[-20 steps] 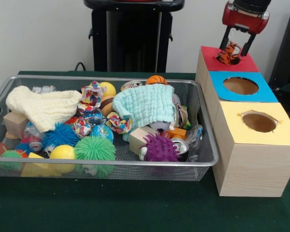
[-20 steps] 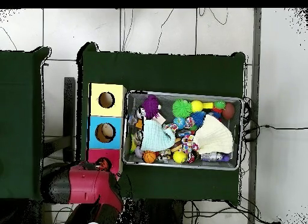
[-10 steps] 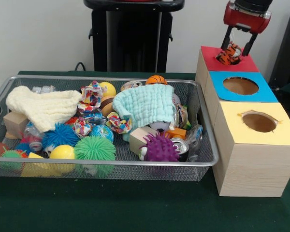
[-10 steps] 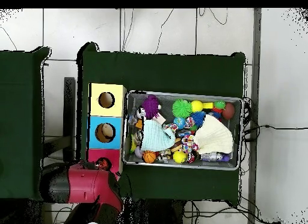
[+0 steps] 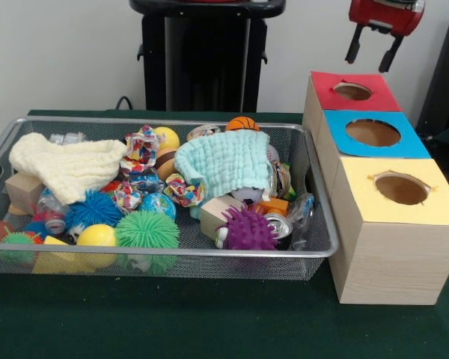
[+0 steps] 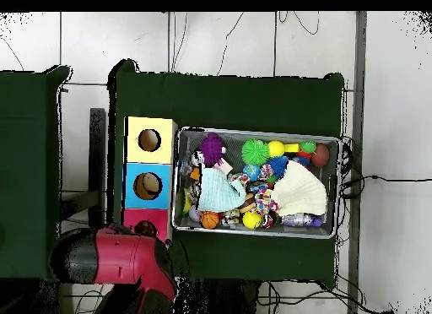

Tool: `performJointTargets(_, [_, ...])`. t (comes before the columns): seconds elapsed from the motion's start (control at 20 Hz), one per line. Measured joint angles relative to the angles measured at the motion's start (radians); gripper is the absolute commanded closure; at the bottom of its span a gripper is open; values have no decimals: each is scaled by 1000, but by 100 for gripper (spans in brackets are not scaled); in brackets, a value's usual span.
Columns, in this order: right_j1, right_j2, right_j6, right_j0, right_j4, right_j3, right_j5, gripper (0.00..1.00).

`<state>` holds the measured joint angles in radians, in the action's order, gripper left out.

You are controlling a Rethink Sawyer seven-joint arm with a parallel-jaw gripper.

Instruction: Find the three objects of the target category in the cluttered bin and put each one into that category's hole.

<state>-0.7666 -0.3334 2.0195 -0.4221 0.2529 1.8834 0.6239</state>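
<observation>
Gripper (image 5: pixel 373 49) hangs above the red-topped box, its two black fingers (image 5: pixel 353 45) spread apart with nothing between them. Red wrist housing cut off by the frame's top edge.

The hole (image 5: pixel 352 91) lies directly below the gripper, a little toward the bin side of it in the front view; round, opening faces straight up, no long axis to speak of. Interior reads pale brown; contents cannot be made out. In the overhead view the arm's red body (image 6: pixel 126 258) covers most of the red top, only part of the hole (image 6: pixel 146 229) showing at its edge.

Blue-topped hole (image 5: pixel 373 132) and yellow-topped hole (image 5: pixel 401 188) follow in a row away from the gripper, toward the camera in the front view.

The bin (image 5: pixel 323 247) sits well apart from the gripper, beside the boxes, long axis running across the front view. Inside: mint knitted cloth (image 5: pixel 224 162), cream knitted cloth (image 5: pixel 67 164), purple spiky ball (image 5: pixel 248 228), green spiky ball (image 5: pixel 147 230), small basketball (image 5: pixel 242 123). No plush animal identifiable among the clutter in either view.
</observation>
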Motion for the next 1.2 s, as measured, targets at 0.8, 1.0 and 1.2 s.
performJointTargets(0.8, [-91,-1,0,86,-54,-1,49,0])
performJointTargets(1.0, [-104,-1,0,103,-57,9,49,0])
performJointTargets(1.2, [-119,-1,0,122,-60,16,49,0])
